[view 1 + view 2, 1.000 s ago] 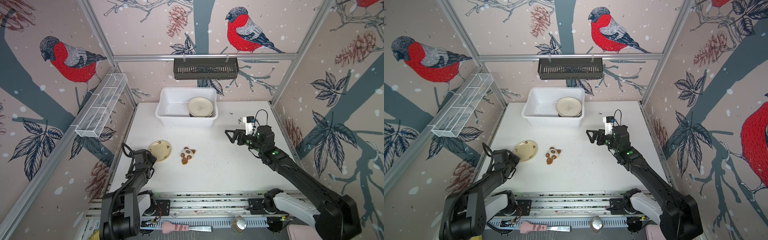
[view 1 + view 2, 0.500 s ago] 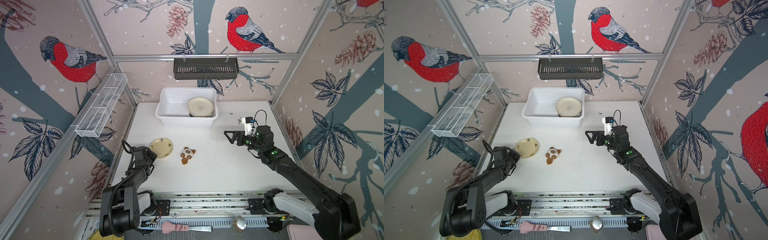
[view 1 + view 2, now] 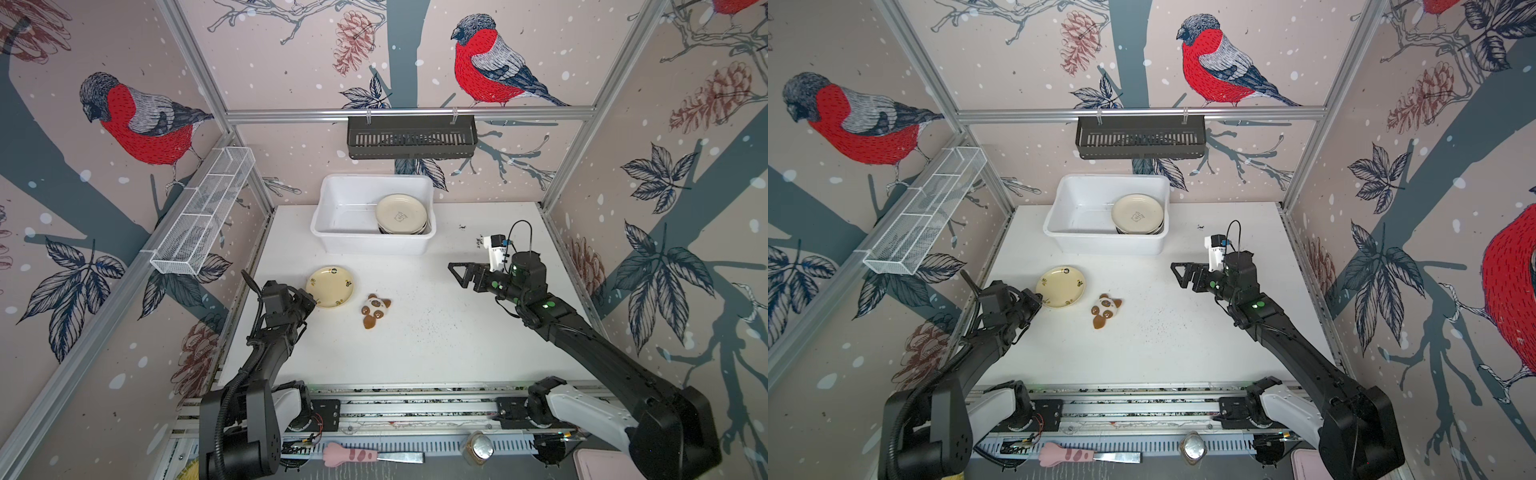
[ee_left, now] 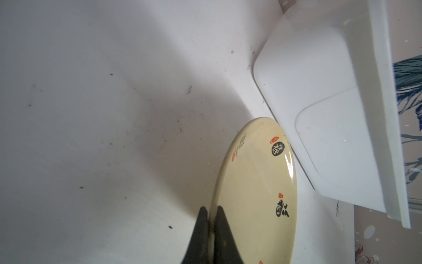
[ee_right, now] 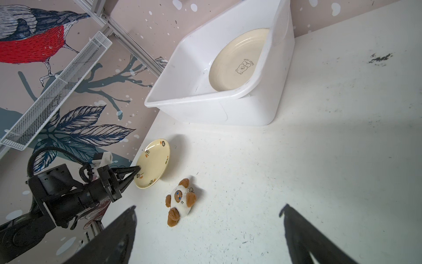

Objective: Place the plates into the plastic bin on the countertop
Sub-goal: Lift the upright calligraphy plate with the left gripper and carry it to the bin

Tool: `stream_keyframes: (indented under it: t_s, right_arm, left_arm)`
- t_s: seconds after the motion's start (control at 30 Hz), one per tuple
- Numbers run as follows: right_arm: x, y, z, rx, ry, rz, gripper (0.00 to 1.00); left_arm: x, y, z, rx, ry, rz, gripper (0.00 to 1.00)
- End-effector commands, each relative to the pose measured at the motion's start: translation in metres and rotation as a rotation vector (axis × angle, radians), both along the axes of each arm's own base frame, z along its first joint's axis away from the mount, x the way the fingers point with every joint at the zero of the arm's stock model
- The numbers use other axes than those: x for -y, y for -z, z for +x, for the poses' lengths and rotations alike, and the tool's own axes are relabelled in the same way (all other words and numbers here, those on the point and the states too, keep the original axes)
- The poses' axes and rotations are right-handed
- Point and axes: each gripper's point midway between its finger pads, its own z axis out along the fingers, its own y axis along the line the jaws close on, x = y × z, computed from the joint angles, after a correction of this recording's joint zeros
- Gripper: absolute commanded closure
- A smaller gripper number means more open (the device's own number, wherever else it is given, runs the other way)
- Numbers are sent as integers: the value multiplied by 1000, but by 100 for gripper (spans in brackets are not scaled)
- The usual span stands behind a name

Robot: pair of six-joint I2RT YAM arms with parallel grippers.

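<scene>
Two black fingers (image 4: 201, 228) of my left gripper (image 4: 211, 209) are pinched tight on the near rim of the cream plate (image 4: 255, 182), one above the rim and one below, with only the plate's edge between them. The plate has small black and orange marks on it. From the grip it runs straight out ahead, tilted, with a shadow under it – I cannot tell whether its far edge touches the countertop (image 3: 415, 340). Just past that far edge stands the plastic bin (image 4: 319, 91), close to the plate in the left wrist view but apart from it in both top views (image 3: 374, 249) (image 3: 1108, 245). A stack of plates (image 3: 401, 214) lies in the end of the bin farthest from these fingers, topped by a cream one with a small drawing.

Off to the side of the gripped plate (image 3: 330, 286), near it but not touching, a panda toy (image 3: 375, 309) lies on its back.

My right gripper (image 5: 209, 206) hangs well apart above the bare counter – jaws spread wide, nothing between them – pointing across toward the toy (image 5: 180, 201) and the left gripper (image 5: 138, 168).
</scene>
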Motion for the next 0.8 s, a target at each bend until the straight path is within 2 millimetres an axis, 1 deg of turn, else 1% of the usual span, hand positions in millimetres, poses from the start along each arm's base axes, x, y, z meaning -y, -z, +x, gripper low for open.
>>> stream_keyframes:
  t_s: [0.0,0.13,0.23,0.37,0.47,0.57,0.6,0.67,0.77]
  right_arm:
    - [1,-10,3,26,13,2,1]
    - [4,-16,4,44,30,-3,1]
    - [8,-19,6,54,55,-3,1]
    - [8,-23,7,60,61,7,1]
    - [8,-26,8,60,67,17,1]
    - [9,-27,6,61,72,25,1]
    - [9,-26,6,60,74,25,1]
    - [12,-28,5,63,82,20,1]
    - [16,-30,2,67,98,7,0]
  left_arm:
    - [10,-23,4,81,55,-14,100]
    - [10,-53,4,177,60,10,100]
    - [13,-74,2,237,64,-4,100]
    - [25,-103,0,337,83,-40,100]
    - [36,-125,5,386,104,-25,100]
    - [47,-146,16,427,130,-12,100]
    - [50,-150,20,437,140,-15,100]
    - [57,-161,33,462,156,-20,100]
    - [70,-170,56,475,184,-13,100]
